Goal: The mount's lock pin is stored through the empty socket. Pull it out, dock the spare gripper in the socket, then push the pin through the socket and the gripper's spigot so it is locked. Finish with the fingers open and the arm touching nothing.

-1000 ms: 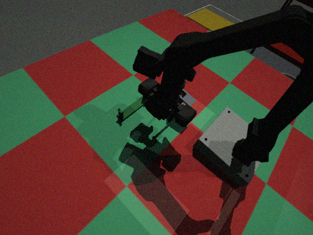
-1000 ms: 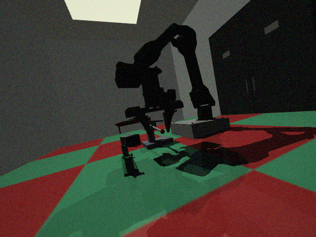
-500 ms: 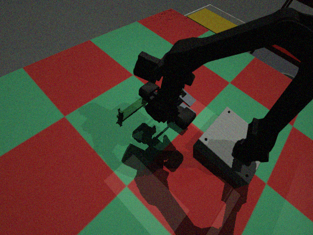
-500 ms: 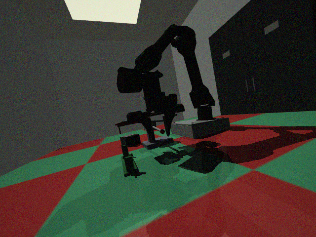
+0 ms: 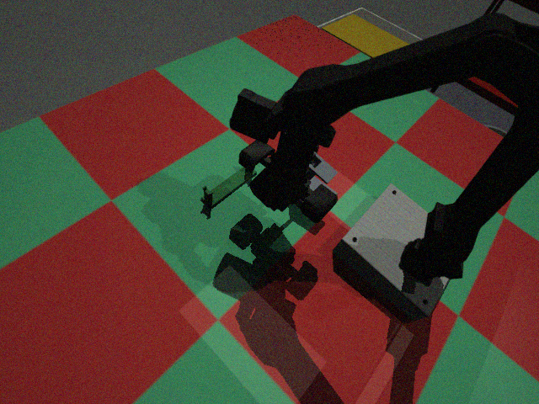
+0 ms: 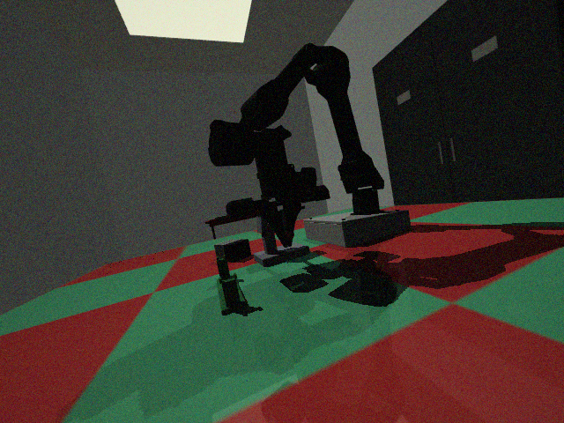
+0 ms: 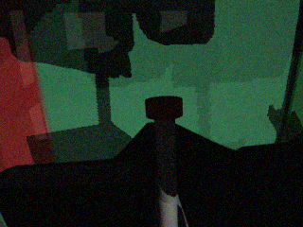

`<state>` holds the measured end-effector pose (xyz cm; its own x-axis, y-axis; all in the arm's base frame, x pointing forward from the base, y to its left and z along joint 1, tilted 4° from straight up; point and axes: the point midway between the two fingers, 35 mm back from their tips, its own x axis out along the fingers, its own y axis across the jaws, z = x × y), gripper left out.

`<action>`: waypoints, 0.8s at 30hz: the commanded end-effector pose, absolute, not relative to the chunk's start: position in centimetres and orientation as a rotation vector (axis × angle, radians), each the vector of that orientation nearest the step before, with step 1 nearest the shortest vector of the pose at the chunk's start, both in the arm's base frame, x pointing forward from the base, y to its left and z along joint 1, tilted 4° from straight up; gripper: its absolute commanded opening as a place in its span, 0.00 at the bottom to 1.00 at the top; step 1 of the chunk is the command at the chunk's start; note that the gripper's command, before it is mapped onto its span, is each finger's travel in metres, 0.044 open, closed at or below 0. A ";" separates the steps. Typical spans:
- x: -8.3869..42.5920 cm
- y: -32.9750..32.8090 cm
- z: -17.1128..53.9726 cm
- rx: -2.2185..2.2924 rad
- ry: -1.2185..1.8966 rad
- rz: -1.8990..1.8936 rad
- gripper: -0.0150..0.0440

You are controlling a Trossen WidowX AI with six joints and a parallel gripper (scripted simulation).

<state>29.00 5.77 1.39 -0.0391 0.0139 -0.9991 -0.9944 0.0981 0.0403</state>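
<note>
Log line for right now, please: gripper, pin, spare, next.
gripper: shut on lock pin | lock pin: red head showing past fingers | spare gripper: cannot identify for certain | next: likely draw pin out

A bright ceiling panel [image 6: 184,20] glows above dim grey walls [image 6: 114,137]; a dark cabinet [image 6: 460,118] with pale handles [image 6: 446,151] stands against one.
</note>
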 end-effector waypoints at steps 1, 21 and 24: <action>29.0 5.8 1.3 -1.106 1.277 1.167 0.25; 29.3 6.9 2.3 -0.999 1.165 1.239 0.25; 29.4 7.1 2.4 -0.995 1.162 1.243 0.25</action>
<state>29.14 6.77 2.22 -0.0383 0.1549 -0.9872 -0.9939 0.0967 0.0537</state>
